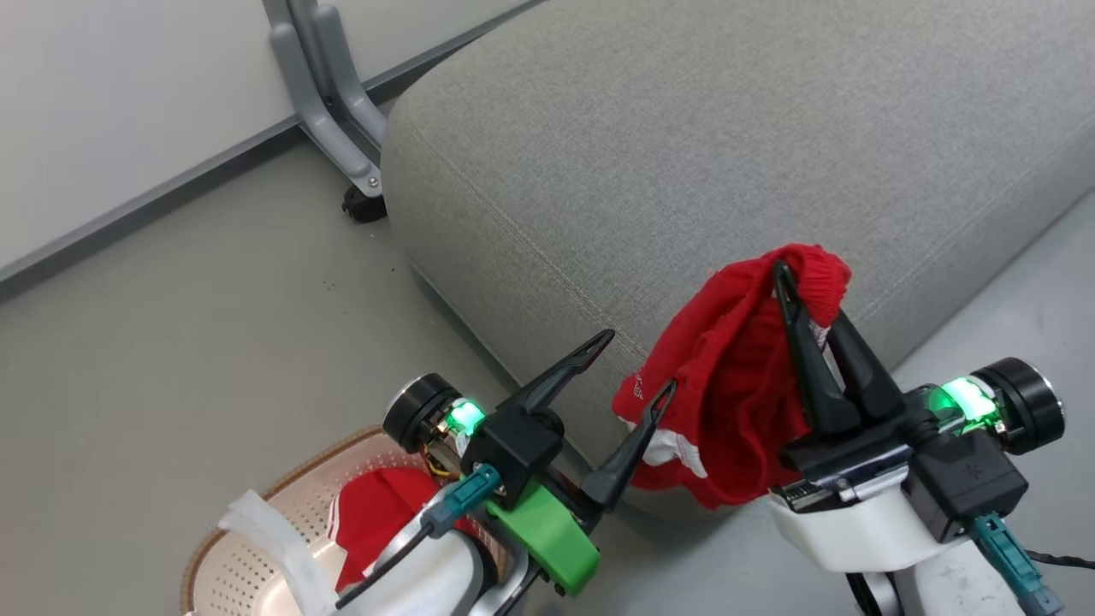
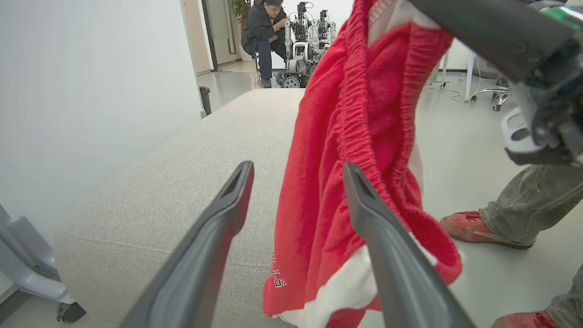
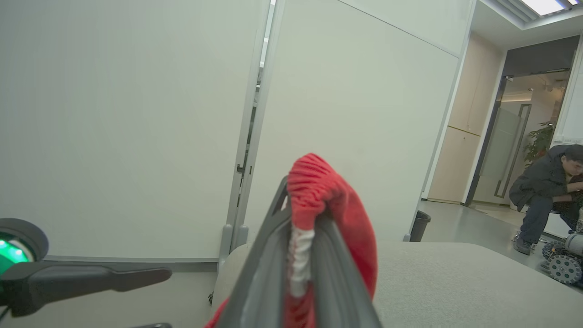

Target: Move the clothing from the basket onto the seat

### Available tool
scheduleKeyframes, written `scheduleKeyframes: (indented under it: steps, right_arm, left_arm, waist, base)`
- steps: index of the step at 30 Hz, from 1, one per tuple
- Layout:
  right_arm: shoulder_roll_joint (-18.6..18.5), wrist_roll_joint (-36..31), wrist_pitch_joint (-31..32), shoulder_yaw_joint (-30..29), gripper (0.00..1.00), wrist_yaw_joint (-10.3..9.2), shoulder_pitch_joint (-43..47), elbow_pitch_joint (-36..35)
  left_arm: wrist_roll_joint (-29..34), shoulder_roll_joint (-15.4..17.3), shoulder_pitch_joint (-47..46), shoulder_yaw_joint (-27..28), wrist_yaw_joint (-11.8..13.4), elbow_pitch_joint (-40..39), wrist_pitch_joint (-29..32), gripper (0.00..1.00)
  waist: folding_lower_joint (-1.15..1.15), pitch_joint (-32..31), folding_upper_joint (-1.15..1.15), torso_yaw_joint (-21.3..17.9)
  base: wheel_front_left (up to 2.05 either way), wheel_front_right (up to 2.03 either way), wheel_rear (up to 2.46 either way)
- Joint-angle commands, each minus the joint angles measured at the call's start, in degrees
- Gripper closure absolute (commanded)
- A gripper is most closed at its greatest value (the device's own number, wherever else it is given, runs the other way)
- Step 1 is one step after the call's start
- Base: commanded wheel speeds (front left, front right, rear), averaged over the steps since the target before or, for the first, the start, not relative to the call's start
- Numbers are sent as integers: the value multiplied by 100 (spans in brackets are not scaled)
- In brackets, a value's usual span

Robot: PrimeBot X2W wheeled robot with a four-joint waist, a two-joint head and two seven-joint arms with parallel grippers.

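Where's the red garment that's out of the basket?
In the head view the red garment hangs at centre right, pinched in the right gripper in front of the grey seat, beside the open left gripper.

The basket (image 1: 227,573) sits on the floor (image 1: 214,325) at the near left, with one garment (image 1: 376,513) in it. The seat (image 1: 684,154) lies to the far right, its near corner just beyond both hands. The right hand (image 1: 804,295), at the near right, grips a second garment (image 1: 727,385), which hangs before the seat's near edge. The left hand (image 1: 637,364) is between the basket and that garment. A partition foot (image 1: 334,111) stands on the floor by the seat's far left corner.
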Motion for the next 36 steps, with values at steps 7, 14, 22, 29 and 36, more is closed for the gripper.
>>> scheduleKeyframes:
  steps: [7,14,22,29,36]
  right_arm:
    - [5,234,-19,-425,100,-10,-525,-306]
    - [5,676,-20,-1398,100,-11,-2086,-324]
    - [5,513,-20,-2492,100,-10,-4183,133]
    - [1,128,-19,-3176,100,-10,-5203,827]
    - [1,-78,-19,-3704,100,-10,-5135,1957]
  left_arm:
    - [160,366,-183,-8,-31,-431,222,0]
    - [291,834,-456,43,-135,-1167,616,0]
    - [359,1407,-946,216,-270,-2092,965,0]
    - [320,1780,-1185,307,-339,-2589,1142,0]
    - [275,1937,-1371,328,-362,-2703,1121,0]
  waist:
    - [0,887,0,-242]
    - [0,1843,0,98]
    - [0,3038,0,475]
    - [0,3698,0,634]
    - [0,4021,0,860]
  base:
    - [0,0,0]
    - [0,0,0]
    - [0,0,0]
    - [0,0,0]
    - [0,0,0]
